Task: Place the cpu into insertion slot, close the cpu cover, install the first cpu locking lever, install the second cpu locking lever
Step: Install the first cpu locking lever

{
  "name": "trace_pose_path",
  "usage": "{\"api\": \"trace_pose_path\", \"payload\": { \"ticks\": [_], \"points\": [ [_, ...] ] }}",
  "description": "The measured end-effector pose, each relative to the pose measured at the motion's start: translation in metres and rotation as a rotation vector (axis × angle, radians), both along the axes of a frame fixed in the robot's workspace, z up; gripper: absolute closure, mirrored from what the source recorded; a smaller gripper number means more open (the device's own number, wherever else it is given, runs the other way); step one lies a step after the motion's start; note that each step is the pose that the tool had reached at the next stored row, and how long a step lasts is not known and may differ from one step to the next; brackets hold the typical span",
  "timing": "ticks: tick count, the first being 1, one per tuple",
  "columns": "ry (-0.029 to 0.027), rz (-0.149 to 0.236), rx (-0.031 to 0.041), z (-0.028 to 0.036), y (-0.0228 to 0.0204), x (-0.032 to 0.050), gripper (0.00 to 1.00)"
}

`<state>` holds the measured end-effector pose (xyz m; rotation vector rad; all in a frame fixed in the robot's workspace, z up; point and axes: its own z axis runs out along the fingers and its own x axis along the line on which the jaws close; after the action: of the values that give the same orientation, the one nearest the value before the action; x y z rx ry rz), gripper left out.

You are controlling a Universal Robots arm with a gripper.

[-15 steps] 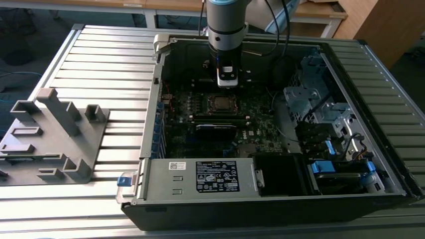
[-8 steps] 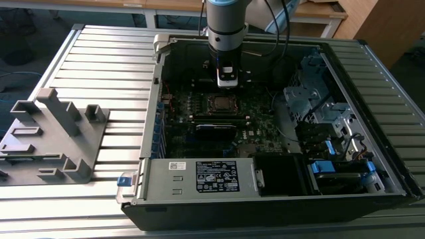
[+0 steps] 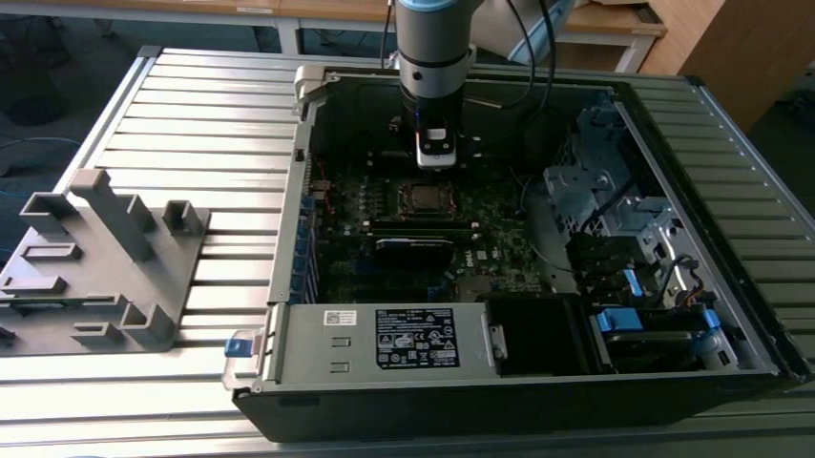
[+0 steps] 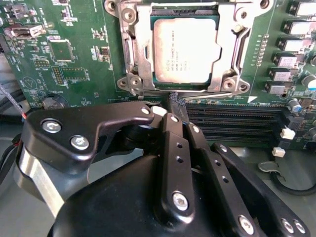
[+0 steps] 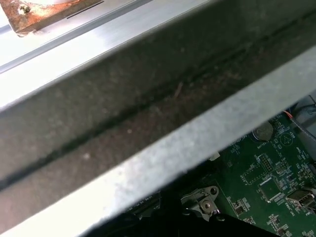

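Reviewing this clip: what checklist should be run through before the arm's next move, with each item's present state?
1. The cpu lies flat in its socket: ok.
2. The cpu cover is down, framing the chip: ok.
3. Both locking levers latched: cannot tell.
4. The pincer is shut, at the socket edge that faces the memory slots: ok.
5. Pincer gripping anything: cannot tell.

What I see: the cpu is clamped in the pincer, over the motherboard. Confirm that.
Wrong: the cpu lies in its socket, not in the pincer, as the second wrist view shows. The pincer is over the motherboard.
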<state>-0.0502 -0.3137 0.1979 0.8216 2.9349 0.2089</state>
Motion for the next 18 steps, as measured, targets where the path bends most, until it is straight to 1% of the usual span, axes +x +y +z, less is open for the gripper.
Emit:
{"api": "trace_pose_path", "payload": {
  "ticks": [1, 3, 18],
  "points": [
    [0.0001, 0.0, -0.0016, -0.0001, -0.0001, 0.0, 0.89],
    [0.0002, 0.0, -0.002, -0.0001, -0.0001, 0.0, 0.89],
    [0.0001, 0.0, -0.0014, 0.0019, 0.002, -0.0001, 0.89]
  ]
}}
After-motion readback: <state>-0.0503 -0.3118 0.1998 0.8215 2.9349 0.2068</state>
